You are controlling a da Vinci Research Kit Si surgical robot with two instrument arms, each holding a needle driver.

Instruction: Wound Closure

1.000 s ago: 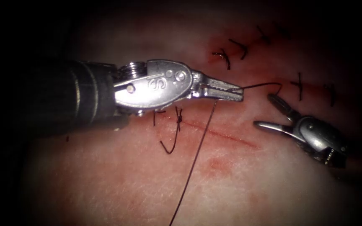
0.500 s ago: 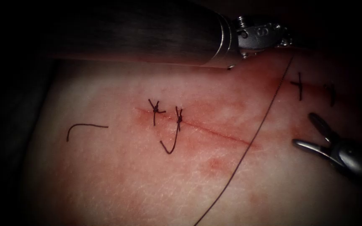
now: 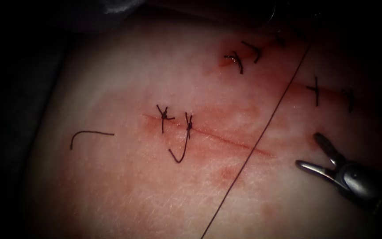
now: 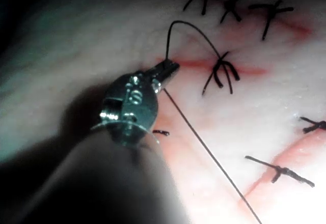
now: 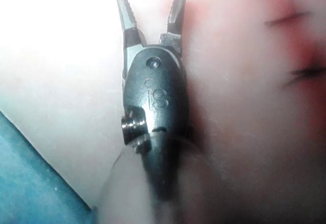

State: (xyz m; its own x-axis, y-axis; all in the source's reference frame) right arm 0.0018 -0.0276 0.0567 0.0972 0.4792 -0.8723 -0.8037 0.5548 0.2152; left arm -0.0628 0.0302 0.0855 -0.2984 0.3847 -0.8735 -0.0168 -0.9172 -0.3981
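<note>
The cut (image 3: 231,140) runs across the tissue (image 3: 124,190), with two knotted stitches (image 3: 164,116) (image 3: 189,124) at its left end. A long thread (image 3: 261,132) stretches straight from the top right, over the cut, to the lower edge. In the left wrist view my left tool (image 4: 168,68) is shut on this thread (image 4: 204,147), and a short curved tail (image 4: 188,28) arcs from its jaws toward a knot. My right tool (image 3: 308,150) rests right of the cut, open and holding nothing, as also seen close up (image 5: 150,5).
Older stitches (image 3: 235,59) (image 3: 315,90) cross other cuts at the upper right. A loose cut end of thread (image 3: 89,134) lies on the tissue at the left. Red fluid (image 3: 231,172) stains the tissue around the cut.
My left tool has risen from above the cut up and away to the top right, drawing the thread taut behind it. My right tool has stayed open, dropping toward the lower right.
</note>
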